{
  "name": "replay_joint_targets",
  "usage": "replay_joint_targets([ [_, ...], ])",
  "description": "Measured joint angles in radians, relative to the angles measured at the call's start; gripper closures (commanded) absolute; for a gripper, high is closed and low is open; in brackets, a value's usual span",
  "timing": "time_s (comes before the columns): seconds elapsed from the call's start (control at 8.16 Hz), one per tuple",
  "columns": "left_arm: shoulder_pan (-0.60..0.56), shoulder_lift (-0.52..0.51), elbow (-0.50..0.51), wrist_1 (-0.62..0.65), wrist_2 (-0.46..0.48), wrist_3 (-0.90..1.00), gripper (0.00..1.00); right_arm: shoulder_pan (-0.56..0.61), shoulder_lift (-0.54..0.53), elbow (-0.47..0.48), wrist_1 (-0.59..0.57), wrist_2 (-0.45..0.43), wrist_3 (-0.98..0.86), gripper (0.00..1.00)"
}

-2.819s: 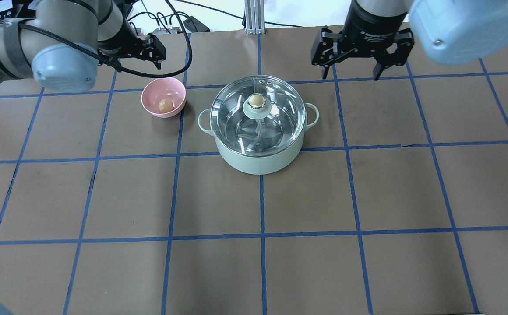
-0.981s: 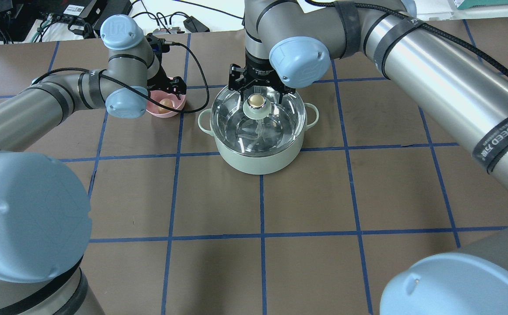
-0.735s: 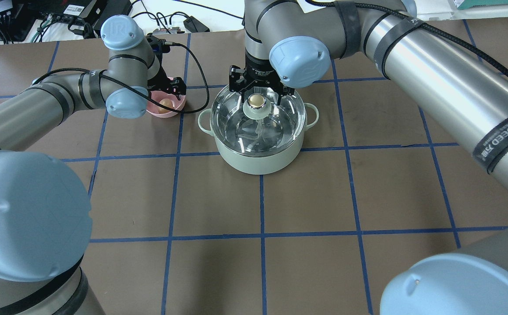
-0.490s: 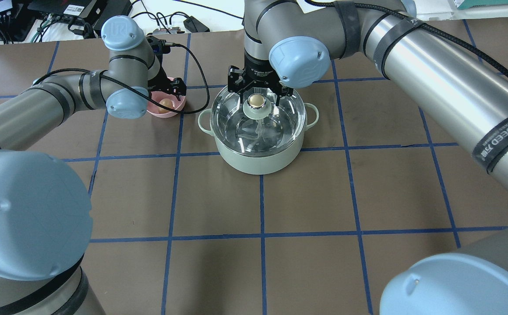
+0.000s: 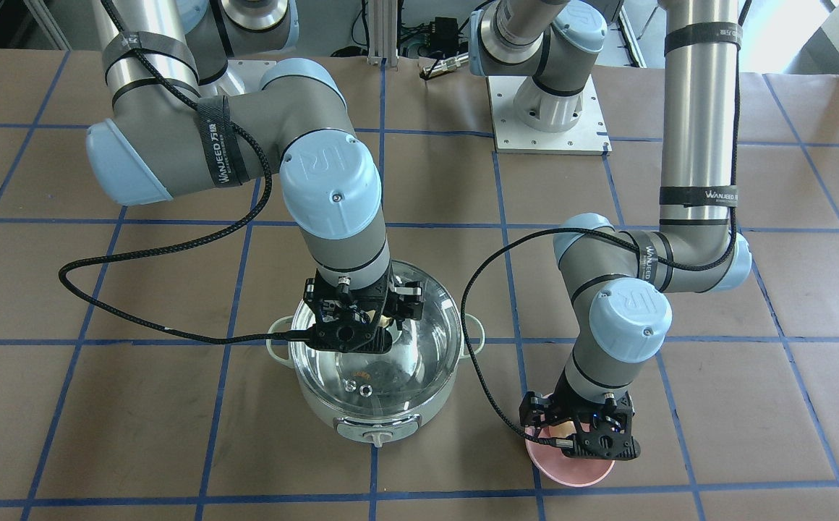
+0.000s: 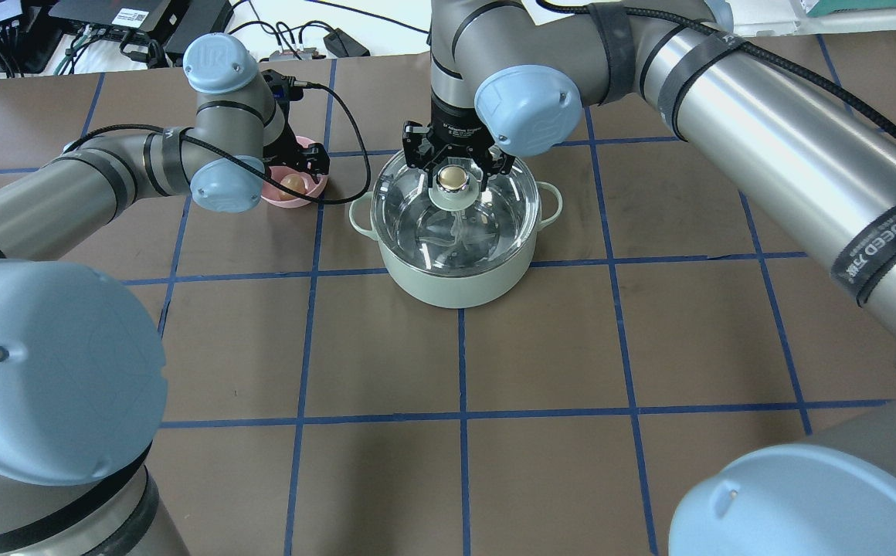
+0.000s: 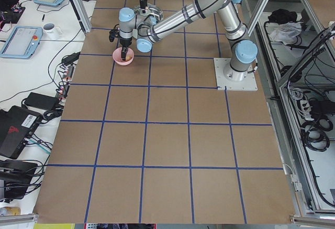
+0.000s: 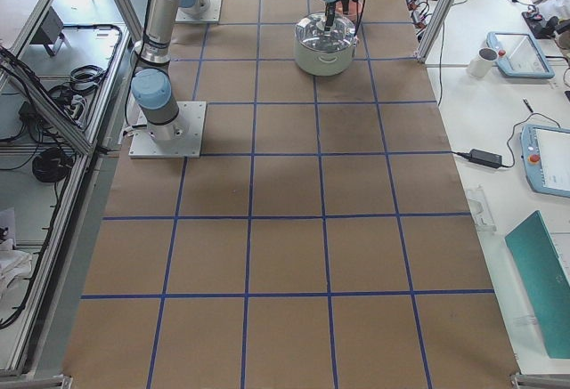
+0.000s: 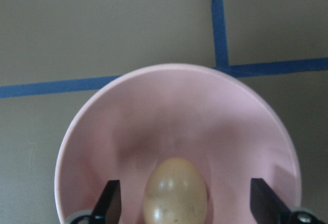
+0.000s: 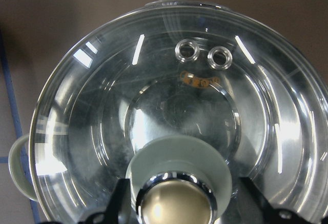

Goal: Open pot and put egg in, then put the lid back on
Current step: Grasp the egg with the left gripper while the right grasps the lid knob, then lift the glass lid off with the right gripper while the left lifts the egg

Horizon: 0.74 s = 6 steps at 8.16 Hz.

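The mint-green pot (image 6: pixel 456 282) stands mid-table with the glass lid (image 6: pixel 459 224) on it. My right gripper (image 6: pixel 454 161) is open and low over the lid. Its fingers (image 10: pixel 122 201) stand either side of the tan knob (image 10: pixel 177 203) without touching it. The brown egg (image 9: pixel 176 193) lies in a pink bowl (image 9: pixel 169 106) to the pot's left. My left gripper (image 9: pixel 187 203) is open inside the bowl, with the egg between its fingers (image 9: pixel 110 203) and a gap on each side. The egg also shows in the overhead view (image 6: pixel 291 182).
The pot's control knob (image 5: pixel 378 436) faces away from the robot. The pink bowl (image 5: pixel 571 474) sits about a hand's width from the pot's side handle (image 6: pixel 361 216). A black cable (image 5: pixel 173 329) loops from the right wrist across the brown, blue-taped table (image 6: pixel 463 371).
Both arms came from the back of the table, the left over the bowl and the right over the lid. In the last second the right gripper sank slightly around the knob.
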Motion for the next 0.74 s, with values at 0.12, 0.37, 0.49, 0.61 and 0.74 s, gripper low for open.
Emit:
replay_joint_targets([
  [0.12,0.0,-0.001,0.0,-0.002,0.0,0.001,0.19,0.0,0.0,0.0,0.004,0.0,-0.005,0.82],
  [0.37,0.0,-0.006,0.0,-0.01,-0.001,0.014,0.2,0.0,-0.002,-0.001,0.008,0.0,-0.014,0.95],
  [0.49,0.0,-0.006,0.0,-0.015,0.0,0.018,0.23,0.0,-0.003,-0.002,0.009,0.001,-0.016,0.97],
  [0.61,0.0,-0.008,0.0,-0.017,0.0,0.021,0.26,0.0,-0.005,-0.002,0.009,0.001,-0.016,1.0],
  [0.74,0.0,-0.009,0.001,-0.018,0.0,0.023,0.37,0.0,-0.011,-0.003,0.011,0.002,-0.017,1.0],
])
